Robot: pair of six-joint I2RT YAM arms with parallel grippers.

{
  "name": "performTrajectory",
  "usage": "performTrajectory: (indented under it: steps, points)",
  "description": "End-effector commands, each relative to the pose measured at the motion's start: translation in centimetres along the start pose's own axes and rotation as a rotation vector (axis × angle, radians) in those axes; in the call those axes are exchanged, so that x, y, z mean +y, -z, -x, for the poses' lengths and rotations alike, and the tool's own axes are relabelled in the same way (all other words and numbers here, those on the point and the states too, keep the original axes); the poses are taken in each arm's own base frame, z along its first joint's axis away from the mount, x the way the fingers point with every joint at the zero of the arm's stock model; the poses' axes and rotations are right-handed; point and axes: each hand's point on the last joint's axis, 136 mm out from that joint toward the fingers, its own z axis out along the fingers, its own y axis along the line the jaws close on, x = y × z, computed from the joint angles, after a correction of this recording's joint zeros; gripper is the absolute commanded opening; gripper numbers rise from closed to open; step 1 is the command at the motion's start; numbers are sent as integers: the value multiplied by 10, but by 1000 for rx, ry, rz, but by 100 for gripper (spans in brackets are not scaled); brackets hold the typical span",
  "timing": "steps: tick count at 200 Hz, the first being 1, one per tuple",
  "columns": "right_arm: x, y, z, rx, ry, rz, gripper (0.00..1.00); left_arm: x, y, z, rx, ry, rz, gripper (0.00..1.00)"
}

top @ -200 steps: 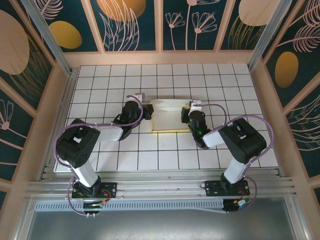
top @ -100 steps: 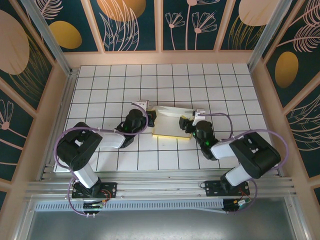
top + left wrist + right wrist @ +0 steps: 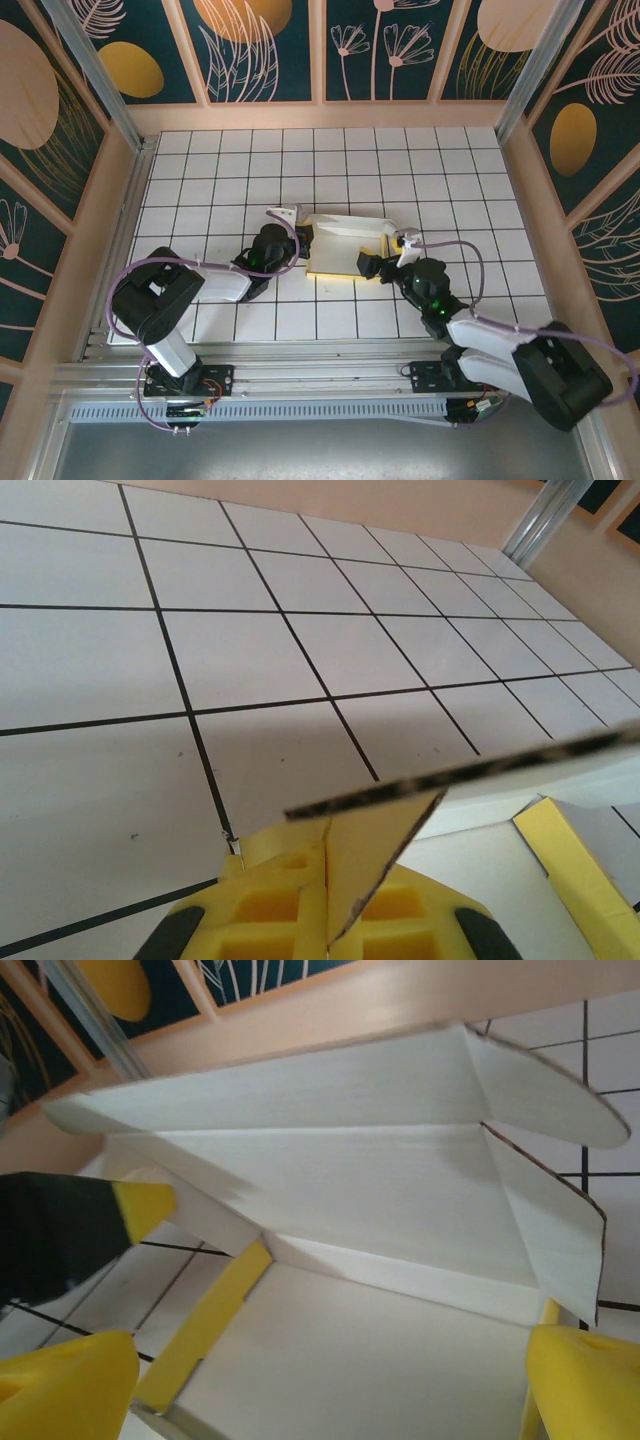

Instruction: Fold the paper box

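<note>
Left hand (image 3: 298, 238) clenches the box (image 3: 345, 232) by its left flap on the table (image 3: 200, 180); right hand (image 3: 376, 262), released, sits at its near-right edge. Bare tiles lie open on all sides.

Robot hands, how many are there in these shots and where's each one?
2. The left hand is shut on the left edge of the paper box, pinching the card. The right hand stands open at the box's right end.

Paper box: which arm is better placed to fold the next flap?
Probably right: the right tool stands open at the right end of the paper box, facing raised flaps; the left tool is shut on its left flap.
</note>
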Motion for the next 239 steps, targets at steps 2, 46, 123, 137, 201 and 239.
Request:
performTrajectory:
  steps: [2, 46, 123, 137, 201, 239]
  points:
    - [-3, 16, -10, 68, -74, 0, 99, 10, 3, -38, 134, -46, 41, 0]
    - [-9, 44, 32, 37, -300, 3, 97, 1, 5, -25, 107, -51, 23, 0]
    - [-85, 10, 86, 176, -786, 4, 72, -11, 11, -19, 46, -105, -7, 0]
    - [-92, 0, 78, 219, -795, 0, 56, -11, 13, -24, 55, -107, -13, 0]
    - [-93, -6, 14, 347, -799, -42, 10, -17, 15, -34, 79, -110, -42, 0]
    - [-80, -15, -8, 416, -791, -24, 9, -18, 17, -36, 82, -105, -48, 0]
